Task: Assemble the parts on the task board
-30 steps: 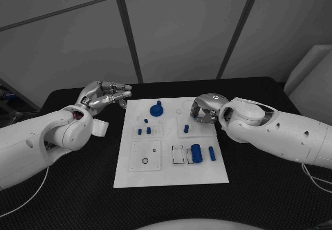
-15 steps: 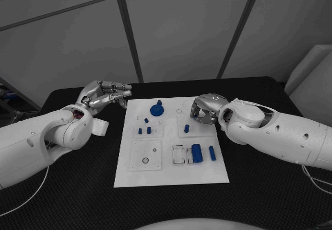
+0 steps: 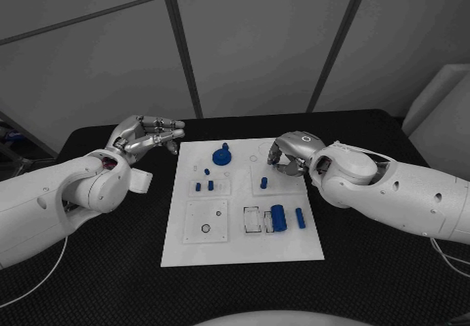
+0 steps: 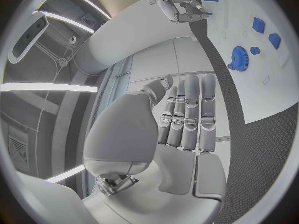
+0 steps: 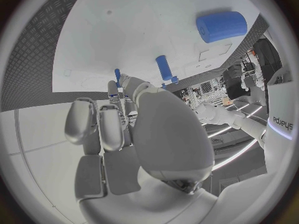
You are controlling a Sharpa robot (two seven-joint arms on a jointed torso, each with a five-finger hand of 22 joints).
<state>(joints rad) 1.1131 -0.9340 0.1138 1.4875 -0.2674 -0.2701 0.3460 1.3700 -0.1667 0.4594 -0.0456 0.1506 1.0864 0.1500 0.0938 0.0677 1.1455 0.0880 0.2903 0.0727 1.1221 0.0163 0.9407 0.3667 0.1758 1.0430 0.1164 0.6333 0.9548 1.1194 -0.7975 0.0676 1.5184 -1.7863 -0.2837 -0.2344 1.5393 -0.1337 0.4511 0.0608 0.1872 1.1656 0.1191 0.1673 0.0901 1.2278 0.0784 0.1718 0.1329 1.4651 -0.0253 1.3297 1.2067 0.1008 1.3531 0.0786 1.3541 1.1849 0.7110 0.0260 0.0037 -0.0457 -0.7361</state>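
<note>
Change over the last second is slight: the right hand stays hanging over the upper right of the board, while its forearm creeps a touch toward the picture's lower edge. The left hand stays off the board's upper left corner, above the black table. No part has moved. The gear stands at the board's upper middle, the peg just below the right hand, and the cylinder lies at the lower right. I judge the right hand is working slowly over a seat in that corner, so the assembly has not advanced.

The left hand's fingers are held out nearly straight with nothing in them. From the head view the right hand's fingers are bunched downward and their tips are hidden.

The right wrist view adds what the head view lacks: a thin blue pin sits right at that hand's fingertips, with the cylinder well apart beyond it. I cannot tell whether the pin is pinched or merely stands by the tips. The left wrist view shows the left hand with fingers side by side and its palm bare. It also shows the gear and, far off, the right hand from the side, its tips low over the board.
</note>
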